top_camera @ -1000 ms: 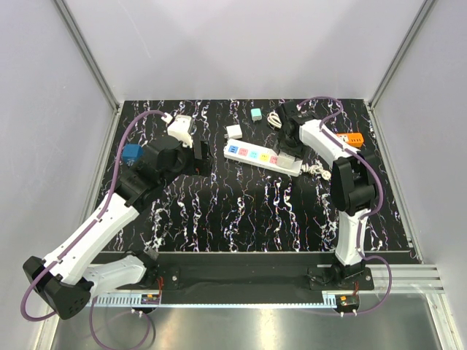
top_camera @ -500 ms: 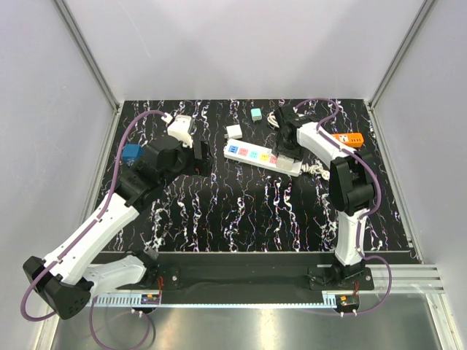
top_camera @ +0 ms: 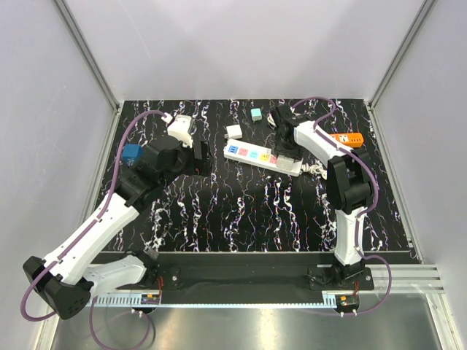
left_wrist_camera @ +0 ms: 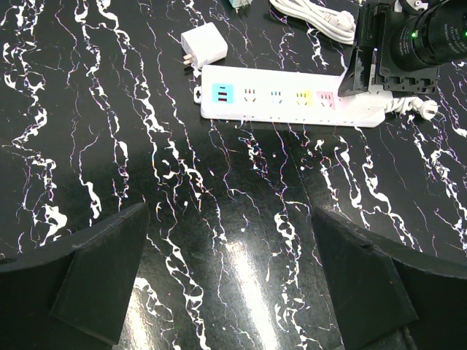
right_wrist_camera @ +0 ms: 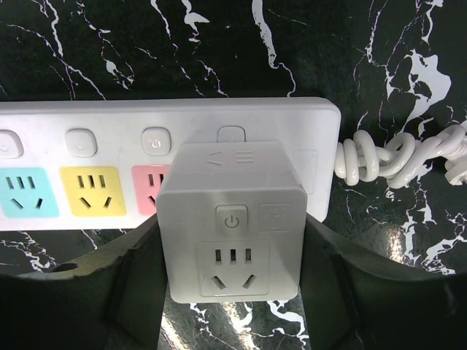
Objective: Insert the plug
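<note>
right gripper (right_wrist_camera: pixel 232 286) clamped on white plug (right_wrist_camera: pixel 233 182) (over power strip (right_wrist_camera: pixel 87 117)), left gripper (left_wrist_camera: pixel 230 284) spread wide, empty

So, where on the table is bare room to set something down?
Bare table runs from the power strip to the near edge, between left arm and right arm. Crowded along the far side: white charger, teal cube, orange block, the right pincer holding the adapter over the power strip.

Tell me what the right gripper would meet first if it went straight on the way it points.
The white adapter held by the right gripper would reach the power strip first, at its cord end beside the pink socket. Whether they already touch is unclear.
</note>
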Available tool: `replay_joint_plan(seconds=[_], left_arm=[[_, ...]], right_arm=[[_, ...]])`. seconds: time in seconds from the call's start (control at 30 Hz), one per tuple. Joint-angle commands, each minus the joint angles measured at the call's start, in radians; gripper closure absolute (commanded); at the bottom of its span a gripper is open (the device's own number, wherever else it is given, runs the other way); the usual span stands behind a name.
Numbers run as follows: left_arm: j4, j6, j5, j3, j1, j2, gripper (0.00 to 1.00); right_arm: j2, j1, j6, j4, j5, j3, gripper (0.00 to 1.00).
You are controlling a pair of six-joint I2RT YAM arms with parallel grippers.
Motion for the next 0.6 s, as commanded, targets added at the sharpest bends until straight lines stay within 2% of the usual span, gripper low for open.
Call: replay_joint_plan(seconds=[0.0, 0.07, 0.13, 0.17, 0.3, 0.4, 0.57], left_arm=[[0.051, 0.009, 0.001, 0.004, 0.0, -0.002, 0.01], [0.051, 0.009, -0.002, 0.002, 0.0, -0.002, 0.01], [0.053, 0.009, -0.007, 0.002, 0.0, -0.005, 0.01], [0.054, 0.009, -0.008, 0.001, 0.0, -0.008, 0.01], [0.051, 0.01, -0.01, 0.001, -0.002, -0.011, 0.01], [0.05, 0.01, -0.011, 0.001, 0.0, -0.008, 0.01], [0.053, -0.003, -0.007, -0.002, 0.0, 0.014, 0.01]], right_arm=[[0.093, -0.006, -0.021, -0.074, -0.017, -0.032, 0.63], [0.064, -0.006, -0.029, -0.081, -0.022, 0.009, 0.37], [0.02, -0.006, -0.044, -0.095, -0.019, 0.055, 0.28], [-0.006, -0.006, -0.05, -0.098, -0.015, 0.071, 0.18], [-0.045, -0.009, -0.076, -0.153, -0.017, 0.149, 0.0], [-0.071, -0.012, -0.092, -0.184, -0.006, 0.174, 0.0], [-0.179, -0.014, -0.127, -0.172, -0.055, 0.112, 0.0]])
